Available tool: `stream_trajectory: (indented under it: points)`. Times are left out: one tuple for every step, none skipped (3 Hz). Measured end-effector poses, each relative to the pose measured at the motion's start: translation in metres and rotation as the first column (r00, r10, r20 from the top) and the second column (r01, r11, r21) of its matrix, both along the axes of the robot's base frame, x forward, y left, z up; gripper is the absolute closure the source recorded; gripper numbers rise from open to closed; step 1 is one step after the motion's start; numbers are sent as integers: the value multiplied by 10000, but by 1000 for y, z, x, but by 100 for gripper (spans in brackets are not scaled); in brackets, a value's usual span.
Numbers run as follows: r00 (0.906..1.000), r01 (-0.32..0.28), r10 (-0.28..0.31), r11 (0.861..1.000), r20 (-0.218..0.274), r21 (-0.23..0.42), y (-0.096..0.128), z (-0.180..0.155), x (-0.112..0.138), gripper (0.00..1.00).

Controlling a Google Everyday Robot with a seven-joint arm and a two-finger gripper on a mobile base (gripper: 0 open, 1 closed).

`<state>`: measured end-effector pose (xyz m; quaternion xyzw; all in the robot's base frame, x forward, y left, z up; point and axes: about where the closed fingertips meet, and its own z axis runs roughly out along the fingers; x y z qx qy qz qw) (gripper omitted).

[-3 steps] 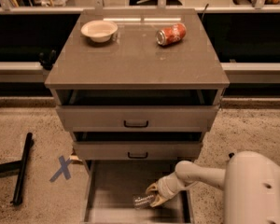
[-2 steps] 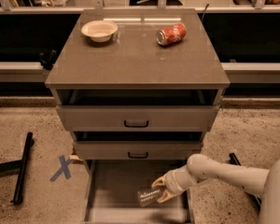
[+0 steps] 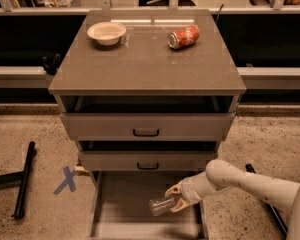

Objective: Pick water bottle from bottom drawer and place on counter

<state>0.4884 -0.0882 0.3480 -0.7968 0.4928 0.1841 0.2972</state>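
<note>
Speckled stone flooring (image 3: 30, 134) surrounds a grey-brown drawer cabinet that fills the middle of the view, with dark shelving running behind it at twelve o'clock. On the cabinet's glossy bench (image 3: 145, 69) a pale bowl (image 3: 106, 33) sits upright toward eleven o'clock, and a red soda can (image 3: 184, 36) lies on its side toward one o'clock, well apart from the bowl.

Below the bench edge the top drawer (image 3: 105, 126) and the middle drawer (image 3: 110, 161), each with a black handle, are pulled out a little. The bottom drawer (image 3: 122, 199) stands pulled out farthest, at six o'clock, its flat floor in plain sight.

A white arm (image 3: 240, 181) reaches in from four o'clock, its wrist pointing toward nine o'clock over the right half of that drawer. The claw (image 3: 172, 200) is clamped around the water bottle (image 3: 160, 206), one tan finger above it and one below. The clear bottle slants down, its free end sticking out of the claw toward nine o'clock. It is inside the outline of the bottom drawer, near the right wall; it is held clear of the drawer floor.

On the flooring at eight o'clock a blue taped cross (image 3: 67, 180) lies just beside the cabinet, and a black bar (image 3: 24, 179) lies farther out toward nine o'clock.
</note>
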Motion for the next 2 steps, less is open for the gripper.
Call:
stream_trajectory:
  points:
    - [9980, -212, 178, 9982, 610, 568, -13, 73, 28, 100]
    - [9925, -267, 212, 9986, 1205, 446, -24, 135, 45, 100]
